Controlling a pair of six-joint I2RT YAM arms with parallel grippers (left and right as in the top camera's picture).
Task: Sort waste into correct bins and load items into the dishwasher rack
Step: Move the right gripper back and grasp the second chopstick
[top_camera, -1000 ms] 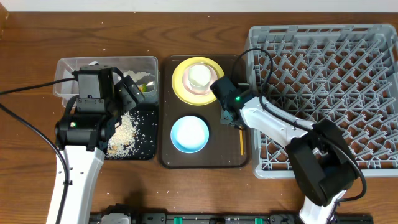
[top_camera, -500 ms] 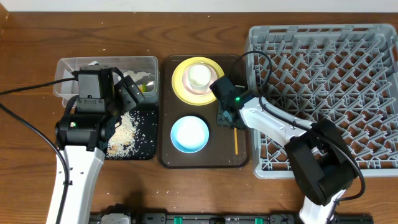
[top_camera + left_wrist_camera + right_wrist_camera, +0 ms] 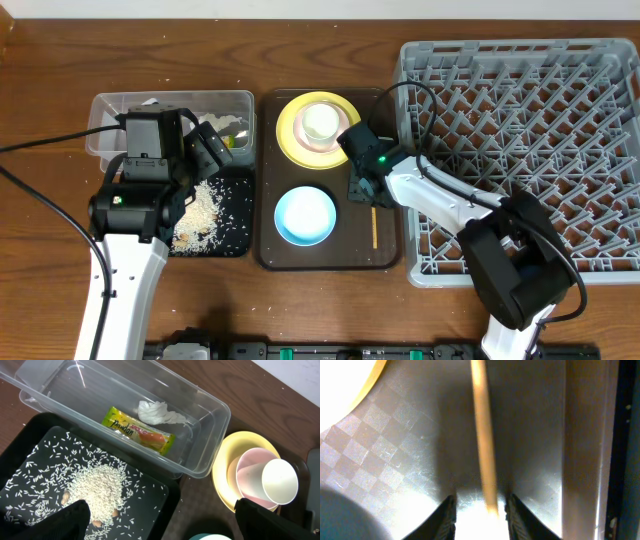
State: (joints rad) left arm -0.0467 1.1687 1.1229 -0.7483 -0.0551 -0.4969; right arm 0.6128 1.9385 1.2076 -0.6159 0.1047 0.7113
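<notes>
My right gripper (image 3: 364, 190) is low over the brown tray, closing, its fingers narrowly straddling the end of one wooden chopstick (image 3: 374, 226) (image 3: 482, 435) that lies on the tray. The other chopstick is not visible. My left gripper (image 3: 165, 527) is open and empty above the black tray (image 3: 167, 505), which holds rice (image 3: 95, 490). The clear tub (image 3: 212, 452) holds the tissue (image 3: 159, 412) and wrapper (image 3: 138, 436). The white cup (image 3: 321, 122) sits in the pink bowl (image 3: 247, 467) on the yellow plate (image 3: 288, 130). The blue bowl (image 3: 305, 215) is on the tray. The grey rack (image 3: 530, 150) is at right.
The brown serving tray (image 3: 330, 258) lies between the bins and the rack, its right rim (image 3: 585, 435) close beside the chopstick. Cables trail from both arms. Wooden table surrounds everything.
The chopstick has shifted left on the brown tray, away from the tray's right rim, and my right gripper has moved slightly left with it. The left arm has not moved.
</notes>
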